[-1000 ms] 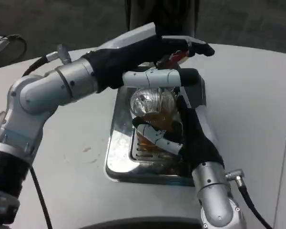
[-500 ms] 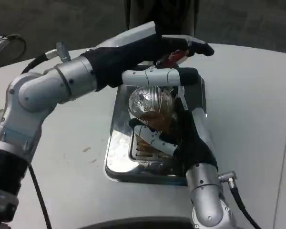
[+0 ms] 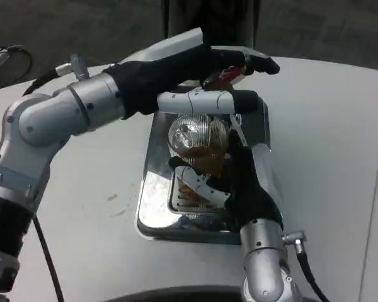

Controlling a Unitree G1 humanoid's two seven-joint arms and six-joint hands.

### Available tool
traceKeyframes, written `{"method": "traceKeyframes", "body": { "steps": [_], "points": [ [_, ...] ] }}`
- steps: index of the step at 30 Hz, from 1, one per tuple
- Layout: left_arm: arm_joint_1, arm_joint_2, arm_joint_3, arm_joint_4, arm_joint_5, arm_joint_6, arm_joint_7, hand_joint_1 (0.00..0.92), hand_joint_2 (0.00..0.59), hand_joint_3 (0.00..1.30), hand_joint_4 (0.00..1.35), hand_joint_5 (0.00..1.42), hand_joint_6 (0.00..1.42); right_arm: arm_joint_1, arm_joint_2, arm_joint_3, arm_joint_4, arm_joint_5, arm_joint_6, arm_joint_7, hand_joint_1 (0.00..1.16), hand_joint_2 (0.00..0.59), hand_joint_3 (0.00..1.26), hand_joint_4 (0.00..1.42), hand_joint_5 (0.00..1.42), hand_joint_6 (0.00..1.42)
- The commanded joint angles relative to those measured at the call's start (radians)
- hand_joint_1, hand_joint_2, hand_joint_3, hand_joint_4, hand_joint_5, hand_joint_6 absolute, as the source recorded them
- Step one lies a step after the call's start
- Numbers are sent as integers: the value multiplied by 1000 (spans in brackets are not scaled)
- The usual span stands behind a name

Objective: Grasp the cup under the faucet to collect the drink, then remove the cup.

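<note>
Gripping the cup [image 3: 205, 165], the right hand [image 3: 236, 182] holds it over the drip tray [image 3: 152, 207] at mid-tabletop, under the faucet [image 3: 197, 131]. The left hand [image 3: 195, 78] presses the red lever [image 3: 225, 77], fingers extended.

A smooth white worktop with a rounded far edge [image 3: 327, 126] filled most of the view, its matte surface evenly lit and faintly marked by a few small smudges on the left side [image 3: 113, 198]. Beyond it lay a dark grey, speckled floor [image 3: 82, 28], dimmer than the worktop. A thin black cable [image 3: 6, 53] looped at the far left edge.
</note>
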Motion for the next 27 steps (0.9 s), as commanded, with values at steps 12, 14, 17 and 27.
{"method": "traceKeyframes", "body": {
  "steps": [12, 14, 17, 27],
  "points": [
    [53, 63, 71, -33, -24, 14, 1, 0, 1, 259, 188, 181, 141, -9, 95, 39, 76, 21, -48, -119, 795, 250, 293, 417, 440, 236],
    [59, 66, 80, -37, -30, 15, 7, 0, 0, 259, 199, 197, 148, -3, 100, 39, 77, 27, -51, -132, 797, 250, 316, 448, 472, 244],
    [73, 64, 101, -47, -42, 9, 16, 0, 0, 269, 204, 211, 154, 3, 101, 39, 72, 37, -51, -142, 800, 258, 369, 503, 518, 272],
    [81, 33, 172, -68, -87, -5, 74, 0, 2, 259, 240, 276, 196, 23, 86, 36, 28, 49, -49, -168, 789, 267, 468, 606, 619, 332]
  ]
}}
